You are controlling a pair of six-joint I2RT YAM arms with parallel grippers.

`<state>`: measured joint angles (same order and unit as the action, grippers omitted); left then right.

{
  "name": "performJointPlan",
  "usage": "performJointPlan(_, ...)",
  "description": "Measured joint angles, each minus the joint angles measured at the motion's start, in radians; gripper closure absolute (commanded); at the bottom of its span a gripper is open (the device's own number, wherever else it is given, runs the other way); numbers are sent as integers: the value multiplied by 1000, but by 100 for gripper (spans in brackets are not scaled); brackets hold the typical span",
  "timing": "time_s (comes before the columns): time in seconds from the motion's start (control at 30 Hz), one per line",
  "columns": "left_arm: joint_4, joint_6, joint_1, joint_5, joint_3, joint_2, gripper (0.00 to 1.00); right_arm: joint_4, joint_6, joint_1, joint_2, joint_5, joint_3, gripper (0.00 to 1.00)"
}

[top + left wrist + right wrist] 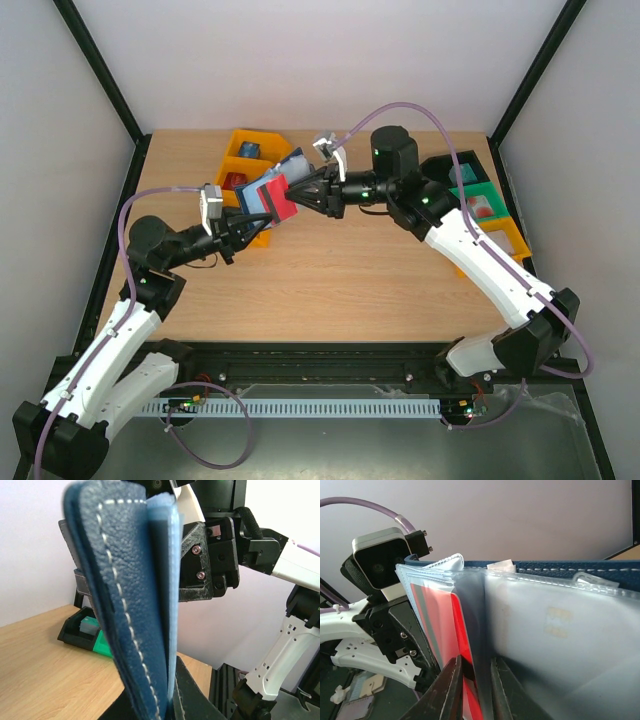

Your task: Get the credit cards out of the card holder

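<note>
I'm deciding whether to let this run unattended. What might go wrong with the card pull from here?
1. The right gripper straddles both the red card and the clear sleeve beside it. It may pinch the sleeve too, so the card jams.
2. The card holder hangs in the air in the left gripper alone. A hard pull might tug it loose.

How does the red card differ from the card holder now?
The red card is bright red and thin; the card holder is navy, stitched and thicker. The left tool grips the card holder; the red card sits between the fingers of the right tool. Both are off the table.
</note>
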<state>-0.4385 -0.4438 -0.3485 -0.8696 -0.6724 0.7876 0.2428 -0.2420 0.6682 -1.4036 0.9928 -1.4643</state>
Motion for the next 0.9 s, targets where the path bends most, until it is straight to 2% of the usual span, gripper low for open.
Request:
performJointPlan(0.13, 3, 6, 0, 5, 0, 0, 98, -1, 2, 2, -3, 2, -1, 87)
performJointPlan(0.23, 4, 6, 0, 6, 0, 0, 98, -8, -6, 7, -11, 21, -3, 98)
performJointPlan(0.33, 6, 6, 1, 11, 0, -3, 97, -20, -16, 5, -16, 45, -5, 98)
performJointPlan(0.47, 5, 8, 3, 22, 0, -13, 89, -50, -29, 1, -10, 79, 0, 98)
performJointPlan(0.57, 2, 10, 1, 23, 0, -17, 87, -95, -60, -7, 12, 95, 33, 98)
performJointPlan(0.63, 2, 9, 0, 24, 0, -17, 90, -108, -79, -15, 25, 102, 49, 98)
performJointPlan(0.7, 2, 8, 0, 28, 0, -17, 97, -113, -85, -26, 32, 104, 54, 98)
performJointPlan(0.9, 2, -1, -1, 52, 0, -18, 98, -101, -82, -66, 56, 98, 54, 98)
